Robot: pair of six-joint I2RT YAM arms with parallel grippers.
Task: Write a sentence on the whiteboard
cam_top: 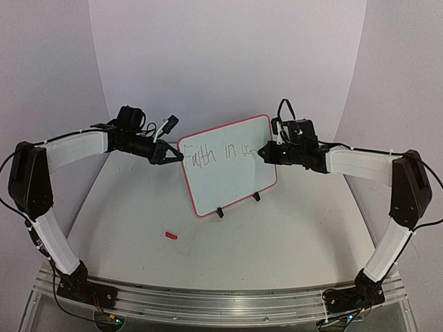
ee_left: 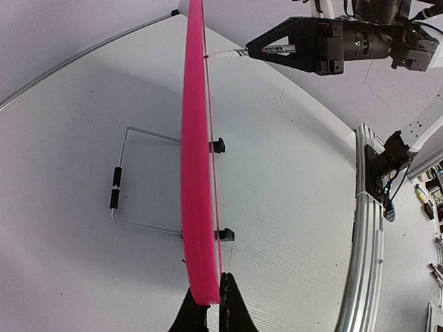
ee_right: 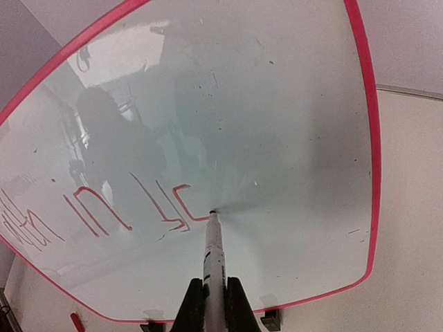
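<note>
Whiteboard [cam_top: 228, 164] upright on white table [cam_top: 208, 256], left tool [cam_top: 174, 156] clamping rim, right tool [cam_top: 264, 152] clamping marker [ee_right: 214, 249]

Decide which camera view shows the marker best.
Right wrist: the marker runs from the right gripper to its tip on the whiteboard. The top view mostly hides it behind that gripper; the left wrist view shows it small, side-on.

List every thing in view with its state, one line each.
whiteboard, propped upright, left edge pinched.
sentence, unfinished: "Faith in" plus a started word.
marker, tip on the whiteboard.
left gripper, shut on the whiteboard.
right gripper, shut on the marker.
red cap, lying loose on the table.
</note>
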